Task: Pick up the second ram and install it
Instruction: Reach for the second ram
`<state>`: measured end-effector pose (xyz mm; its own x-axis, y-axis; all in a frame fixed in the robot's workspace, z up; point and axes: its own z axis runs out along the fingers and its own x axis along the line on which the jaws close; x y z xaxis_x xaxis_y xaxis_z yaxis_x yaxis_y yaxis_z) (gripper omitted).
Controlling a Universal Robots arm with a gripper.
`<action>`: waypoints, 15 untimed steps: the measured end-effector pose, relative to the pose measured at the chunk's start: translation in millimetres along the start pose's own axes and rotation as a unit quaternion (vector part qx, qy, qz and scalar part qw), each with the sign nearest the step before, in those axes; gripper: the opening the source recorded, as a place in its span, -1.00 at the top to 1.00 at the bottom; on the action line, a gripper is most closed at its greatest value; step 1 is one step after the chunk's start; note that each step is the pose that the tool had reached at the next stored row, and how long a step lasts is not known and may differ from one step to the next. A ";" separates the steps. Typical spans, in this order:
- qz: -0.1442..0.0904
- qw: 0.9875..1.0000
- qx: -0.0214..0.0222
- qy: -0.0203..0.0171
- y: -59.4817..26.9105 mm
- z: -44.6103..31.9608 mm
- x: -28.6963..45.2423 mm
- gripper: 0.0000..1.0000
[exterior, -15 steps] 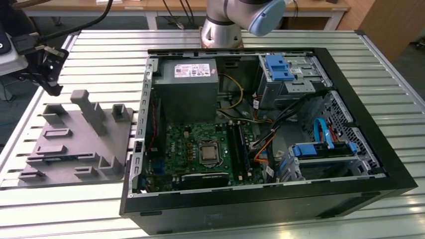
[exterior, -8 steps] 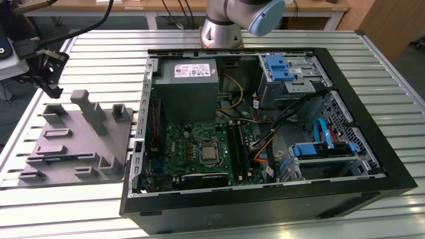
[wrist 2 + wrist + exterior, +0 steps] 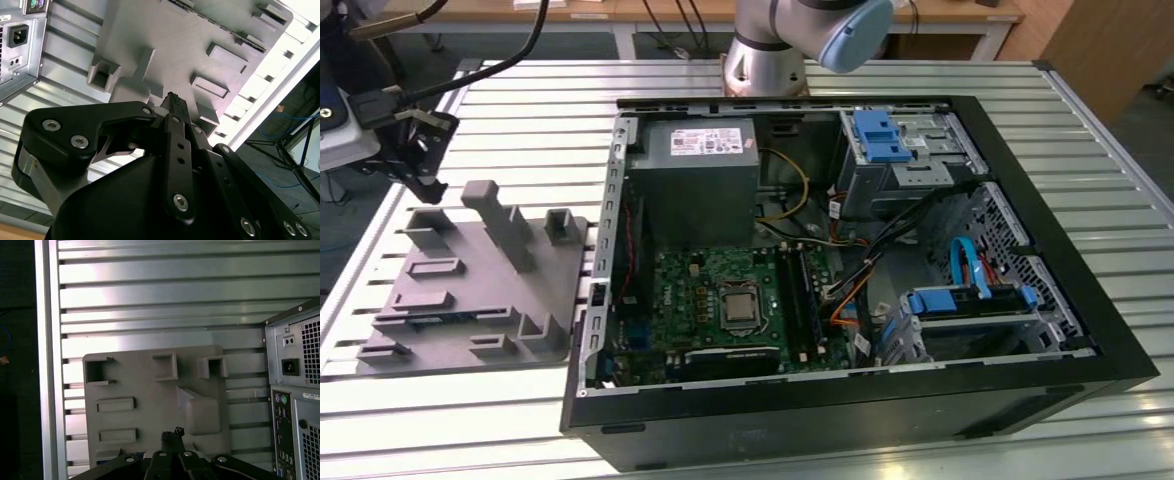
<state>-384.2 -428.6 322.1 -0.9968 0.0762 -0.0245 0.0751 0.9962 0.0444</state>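
The second ram (image 3: 420,320) is a thin greenish-blue strip lying in a slot near the front of the gray holder tray (image 3: 467,300), at the exterior view's left. Part of it shows as a bluish strip (image 3: 107,456) at the tray's edge in the first wrist view. My gripper (image 3: 427,185) hangs above the tray's back end, well apart from the ram. In both wrist views its fingertips (image 3: 172,100) (image 3: 172,434) lie close together with nothing between them. The motherboard (image 3: 720,300) with its memory slots (image 3: 798,290) lies inside the open computer case (image 3: 854,270).
Upright posts (image 3: 500,220) rise from the tray just below the gripper. The case's wall (image 3: 607,250) stands next to the tray. A power supply (image 3: 694,170), drive cages (image 3: 894,145) and cables fill the case. The slatted metal table (image 3: 1067,140) runs all around.
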 end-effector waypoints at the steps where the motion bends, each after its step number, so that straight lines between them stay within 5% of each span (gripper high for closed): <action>1: 0.000 1.000 0.000 0.000 -0.1 0.9 0.4 0.80; 15: 0.000 1.000 0.000 0.000 -1.9 12.1 6.0 0.80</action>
<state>-390.1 -429.6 309.8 -0.9968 0.0762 -0.0244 0.0751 0.9962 0.0443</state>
